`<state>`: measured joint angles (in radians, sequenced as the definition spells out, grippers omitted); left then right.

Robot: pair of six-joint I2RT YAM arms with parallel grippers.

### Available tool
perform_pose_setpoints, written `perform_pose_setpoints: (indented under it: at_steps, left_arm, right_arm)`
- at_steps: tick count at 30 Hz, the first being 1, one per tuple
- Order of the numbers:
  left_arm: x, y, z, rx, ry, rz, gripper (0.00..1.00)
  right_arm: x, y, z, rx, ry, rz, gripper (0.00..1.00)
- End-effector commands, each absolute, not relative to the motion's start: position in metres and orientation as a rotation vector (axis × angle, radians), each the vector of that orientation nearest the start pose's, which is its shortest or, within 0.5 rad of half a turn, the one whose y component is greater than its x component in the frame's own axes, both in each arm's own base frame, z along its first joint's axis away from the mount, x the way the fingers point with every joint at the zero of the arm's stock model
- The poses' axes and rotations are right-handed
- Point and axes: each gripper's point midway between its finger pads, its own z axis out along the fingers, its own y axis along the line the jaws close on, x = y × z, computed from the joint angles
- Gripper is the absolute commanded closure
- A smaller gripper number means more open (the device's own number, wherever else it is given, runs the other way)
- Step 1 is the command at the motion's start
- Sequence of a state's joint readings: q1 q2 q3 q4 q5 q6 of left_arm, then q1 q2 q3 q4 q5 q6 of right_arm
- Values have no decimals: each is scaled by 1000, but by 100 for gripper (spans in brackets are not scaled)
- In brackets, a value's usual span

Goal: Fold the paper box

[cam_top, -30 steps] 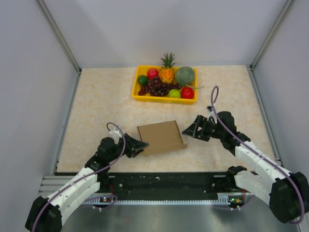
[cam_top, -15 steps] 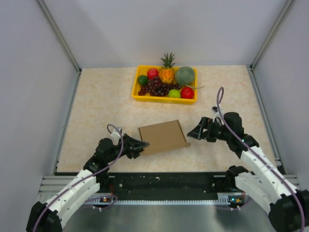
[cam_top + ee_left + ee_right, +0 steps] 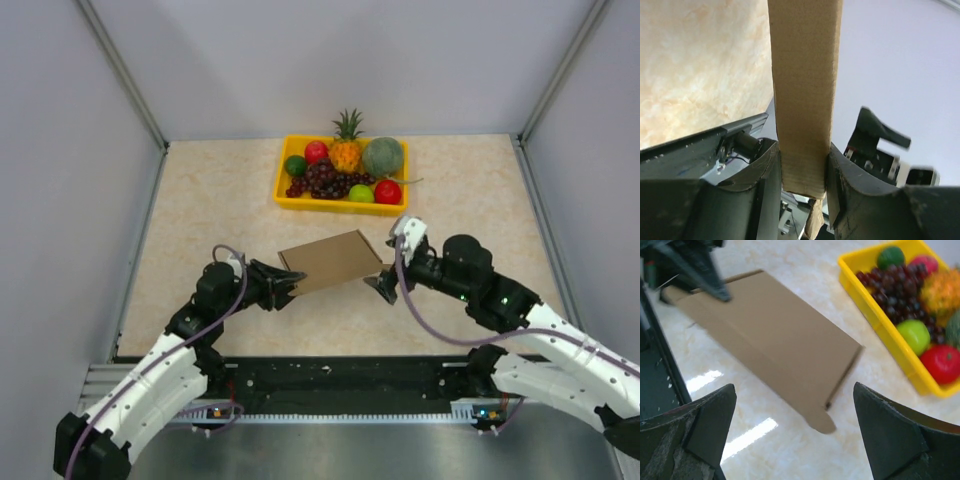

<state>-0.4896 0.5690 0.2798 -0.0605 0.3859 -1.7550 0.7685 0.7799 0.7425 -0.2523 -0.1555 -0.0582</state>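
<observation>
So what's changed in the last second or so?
The left gripper, still clamped on the paper box at its left edge, has carried it slightly toward the yellow fruit tray and turned it. The right gripper swung in toward the box's right corner and opened wider, without gripping it. The tray stayed put.

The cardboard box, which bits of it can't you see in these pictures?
- Top view: the underside of the paper box faces away.
- Left wrist view: only a narrow strip shows, clamped in the left gripper; the picture's top edge cuts off the rest.
- Right wrist view: its far corner sits behind the blurred left gripper.
</observation>
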Motion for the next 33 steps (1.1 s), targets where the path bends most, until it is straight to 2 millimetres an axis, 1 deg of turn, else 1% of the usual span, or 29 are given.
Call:
perform_pose_setpoints:
  at_steps: [1, 2, 3, 4, 5, 8, 9, 10, 11, 12, 14, 16, 18, 21, 23, 25, 26, 27, 30, 32, 33]
  left_arm:
    - [184, -223, 208, -1157, 2199, -1711, 100]
    - [184, -224, 206, -1169, 2231, -1693, 100]
    - [185, -224, 207, -1164, 2236, -1689, 100]
    - [186, -224, 210, -1172, 2229, -1692, 100]
    - [188, -222, 212, -1179, 2212, -1701, 100]
    - [188, -221, 216, -1214, 2199, -1730, 100]
    - [186, -222, 216, -1208, 2207, -1738, 100]
    - [185, -223, 217, -1207, 2212, -1744, 100]
    - [184, -223, 216, -1211, 2221, -1742, 100]
    - [184, -223, 217, -1211, 2222, -1743, 100]
    - [183, -223, 219, -1215, 2222, -1751, 100]
    - [182, -223, 219, -1227, 2223, -1756, 100]
    - [183, -223, 223, -1224, 2211, -1769, 100]
    - [183, -224, 225, -1236, 2202, -1786, 100]
    - [184, -224, 228, -1229, 2194, -1799, 100]
    - [184, -225, 228, -1231, 2196, -1810, 100]
    - [183, -226, 229, -1240, 2198, -1826, 100]
    - [183, -226, 231, -1239, 2193, -1836, 100]
    - [183, -227, 233, -1233, 2189, -1848, 100]
    - [183, -228, 236, -1225, 2183, -1865, 100]
    - [183, -228, 236, -1226, 2182, -1864, 100]
  right_arm:
    - [188, 251, 276, -1191, 1343, 401, 1]
    - [172, 266, 270, -1283, 1298, 413, 1]
    - [168, 272, 270, -1319, 1258, 394, 1]
    - [170, 274, 270, -1351, 1220, 322, 1]
    - [161, 284, 266, -1404, 1189, 322, 2]
    - [158, 294, 262, -1510, 1148, 263, 5]
    - [158, 301, 259, -1546, 1150, 252, 11]
    - [167, 300, 257, -1545, 1173, 191, 14]
    - [170, 302, 256, -1554, 1175, 166, 15]
    - [174, 304, 248, -1585, 1175, 131, 17]
    - [179, 308, 247, -1603, 1151, 96, 18]
    - [181, 313, 243, -1623, 1138, 80, 22]
    - [181, 315, 238, -1644, 1137, 68, 26]
    - [174, 321, 233, -1667, 1122, 103, 27]
    - [174, 326, 228, -1665, 1135, 109, 29]
    - [176, 329, 224, -1663, 1150, 90, 34]
    - [175, 333, 217, -1683, 1152, 86, 37]
    - [182, 335, 222, -1642, 1157, 51, 42]
    - [188, 335, 222, -1618, 1156, 6, 47]
    - [189, 336, 221, -1612, 1147, -5, 51]
    - [193, 333, 225, -1585, 1151, -23, 58]
